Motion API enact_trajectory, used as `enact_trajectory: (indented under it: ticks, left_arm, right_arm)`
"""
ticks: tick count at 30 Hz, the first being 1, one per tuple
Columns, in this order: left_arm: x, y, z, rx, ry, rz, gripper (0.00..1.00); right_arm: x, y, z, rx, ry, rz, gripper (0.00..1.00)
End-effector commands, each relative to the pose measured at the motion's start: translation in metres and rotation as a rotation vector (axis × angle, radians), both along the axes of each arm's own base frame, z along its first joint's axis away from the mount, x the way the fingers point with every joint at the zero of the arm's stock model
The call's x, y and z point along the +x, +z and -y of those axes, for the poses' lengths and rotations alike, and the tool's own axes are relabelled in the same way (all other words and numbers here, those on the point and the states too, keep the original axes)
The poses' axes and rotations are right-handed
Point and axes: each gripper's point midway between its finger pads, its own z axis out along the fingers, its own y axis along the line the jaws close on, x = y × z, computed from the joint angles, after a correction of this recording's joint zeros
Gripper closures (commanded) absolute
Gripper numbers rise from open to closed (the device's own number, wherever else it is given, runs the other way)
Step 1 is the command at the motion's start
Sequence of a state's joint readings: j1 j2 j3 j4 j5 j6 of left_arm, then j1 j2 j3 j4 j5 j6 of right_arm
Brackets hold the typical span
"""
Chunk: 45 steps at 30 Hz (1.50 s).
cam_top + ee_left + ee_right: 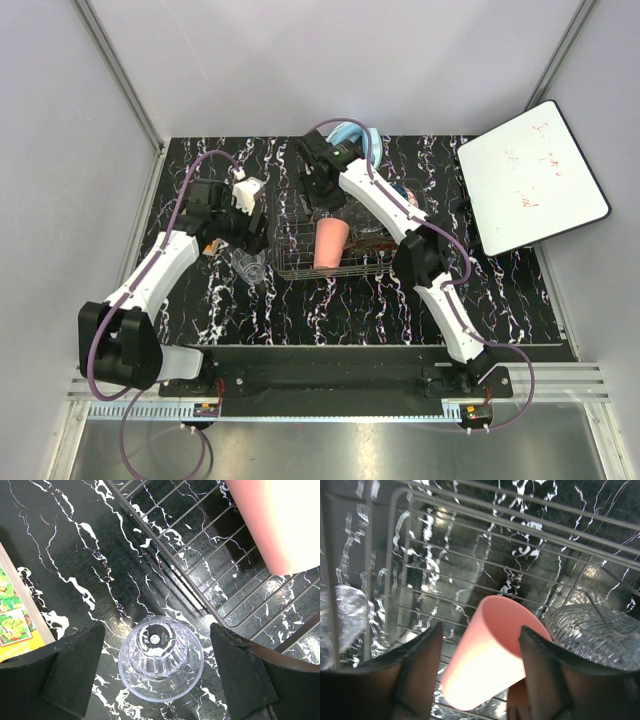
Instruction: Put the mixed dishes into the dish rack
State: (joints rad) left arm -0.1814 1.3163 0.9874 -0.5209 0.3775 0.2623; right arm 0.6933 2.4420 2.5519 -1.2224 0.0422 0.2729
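The wire dish rack (300, 262) stands mid-table. The pink cup (330, 243) lies tilted inside it. My right gripper (325, 212) is open above it. In the right wrist view the cup (487, 665) sits between the spread fingers (415, 655), with the gripper (480, 627) not closed on it. A ribbed clear glass plate (592, 632) lies in the rack beside the cup. The clear glass tumbler (250, 266) stands on the table left of the rack. My left gripper (156, 628) is open right above the tumbler (161, 657), its fingers apart from it. The other dishes are mostly hidden.
The light blue bowl (355, 135) sits behind the rack. The white board (530, 180) lies at the far right. The orange-green booklet (12, 615) lies just left of the left gripper. The rack's rim (175, 565) runs close to the tumbler.
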Motion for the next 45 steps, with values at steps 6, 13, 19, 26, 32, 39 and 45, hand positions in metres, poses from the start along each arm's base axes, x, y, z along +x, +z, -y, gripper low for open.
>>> enact_trajectory:
  ticks: [6,13,19,26,32,39,45]
  left_arm:
    - [0.011,0.018,-0.004,-0.001,0.007,0.090,0.10]
    - [0.012,0.021,-0.006,0.007,0.012,0.108,0.10]
    - [0.012,0.024,-0.006,0.004,0.017,0.116,0.10]
    - [0.013,0.027,-0.009,0.016,0.029,0.128,0.10]
    - [0.015,0.037,-0.010,0.014,0.041,0.150,0.10]
    - [0.025,0.086,-0.012,-0.053,0.100,0.198,0.01]
    - [0.025,0.102,-0.005,-0.153,0.088,0.141,0.01]
  right_arm:
    - [-0.019,-0.003,0.003,0.026,0.045,-0.070,0.37]
    - [-0.030,-0.007,0.009,0.018,0.047,-0.109,0.79]
    - [-0.031,0.000,0.014,0.024,0.028,-0.112,1.00]
    - [-0.035,0.012,0.018,0.073,0.001,-0.144,1.00]
    - [-0.034,0.064,0.005,0.209,-0.004,-0.090,1.00]
    - [-0.033,0.126,0.001,0.406,-0.028,-0.051,1.00]
    - [-0.034,0.134,0.011,0.426,-0.056,-0.047,1.00]
